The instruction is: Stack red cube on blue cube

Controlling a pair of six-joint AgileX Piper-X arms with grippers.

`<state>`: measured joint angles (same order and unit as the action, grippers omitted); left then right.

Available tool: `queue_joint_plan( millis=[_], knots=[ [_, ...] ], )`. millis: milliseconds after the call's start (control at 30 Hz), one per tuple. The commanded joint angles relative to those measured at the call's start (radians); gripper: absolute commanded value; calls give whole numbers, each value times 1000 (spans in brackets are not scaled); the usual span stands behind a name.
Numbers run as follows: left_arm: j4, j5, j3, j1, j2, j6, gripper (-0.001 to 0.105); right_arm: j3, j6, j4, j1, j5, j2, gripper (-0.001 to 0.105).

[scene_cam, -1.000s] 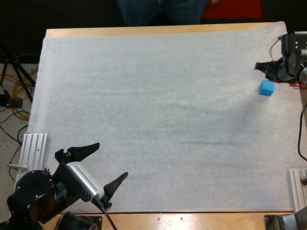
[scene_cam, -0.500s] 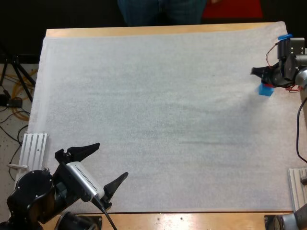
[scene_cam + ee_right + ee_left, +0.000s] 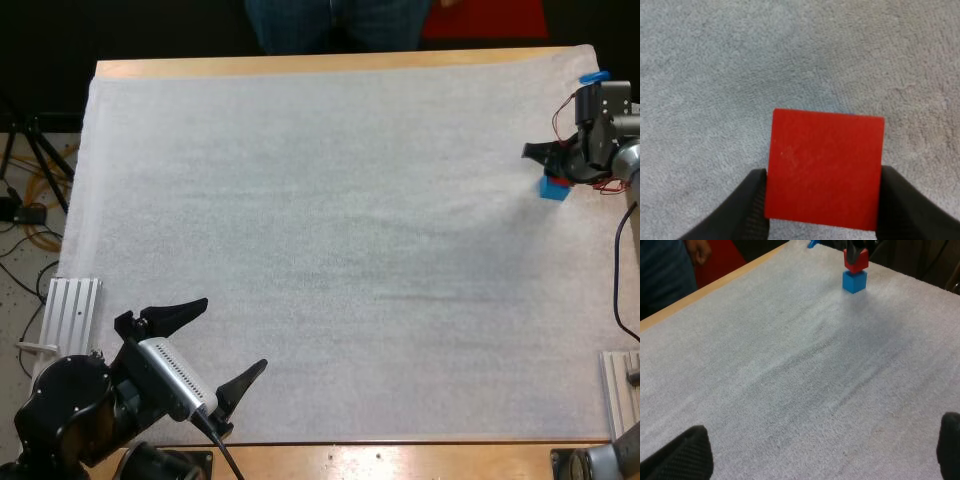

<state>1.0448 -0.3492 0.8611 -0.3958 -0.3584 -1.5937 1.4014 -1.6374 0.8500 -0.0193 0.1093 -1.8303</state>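
White mat (image 3: 300, 220): right hand (image 3: 824, 202) grasping red cube (image 3: 825, 167) over blue cube (image 3: 854, 281); left hand (image 3: 231, 335) released.

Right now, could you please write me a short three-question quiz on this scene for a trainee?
1. True or false: the left gripper holds the red cube.
2. What sits directly under the red cube? A) the blue cube B) a towel C) a metal fixture
3. Fill in: the right gripper is shut on the ___ cube.

Key: 1 false (it is open, near the table's near edge); 2 A; 3 red.
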Motion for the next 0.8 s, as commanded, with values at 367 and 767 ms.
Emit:
queue_joint_plan(
  millis=[367,767],
  knots=[
    [-12,1,5,-5,-3,-1,87,2,3,0,1,-21,6,55],
    [-14,1,5,-5,-3,-1,87,4,-16,-30,16,-16,87,55]
  ],
)
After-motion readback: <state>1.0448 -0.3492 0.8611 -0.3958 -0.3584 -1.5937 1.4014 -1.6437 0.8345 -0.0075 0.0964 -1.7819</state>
